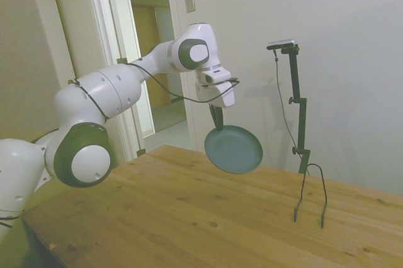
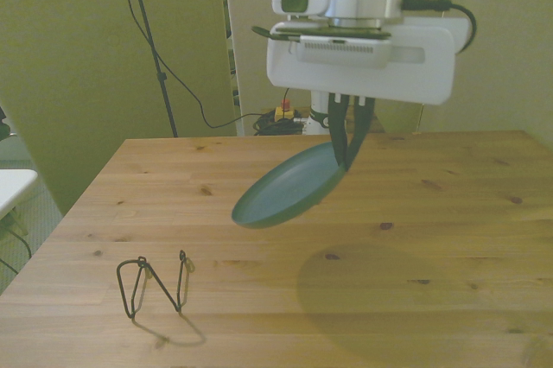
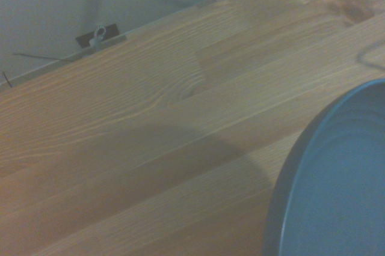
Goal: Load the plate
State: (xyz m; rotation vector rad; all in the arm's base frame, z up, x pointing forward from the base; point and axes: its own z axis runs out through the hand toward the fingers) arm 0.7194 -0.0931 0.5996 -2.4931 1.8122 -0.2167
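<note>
The round dark teal plate [image 1: 233,149] hangs tilted in the air above the wooden table [image 1: 189,217], held by its rim. My gripper [image 1: 216,119] is shut on the plate's upper edge, fingers pointing down. In the front view the plate [image 2: 289,188] slopes down toward the front view's left from the gripper [image 2: 347,150], and its shadow lies on the table below. The wrist view shows a curved part of the plate [image 3: 337,190] over the wood. A thin dark wire rack [image 1: 310,195] stands on the table, off to the side of the plate; the same wire rack [image 2: 155,284] sits at the front view's lower left.
The table's edge [image 2: 60,212] runs along the front view's left. Cables and a small object [image 2: 282,115] lie on the floor beyond the table's far edge. A doorway [image 1: 151,60] opens behind the arm.
</note>
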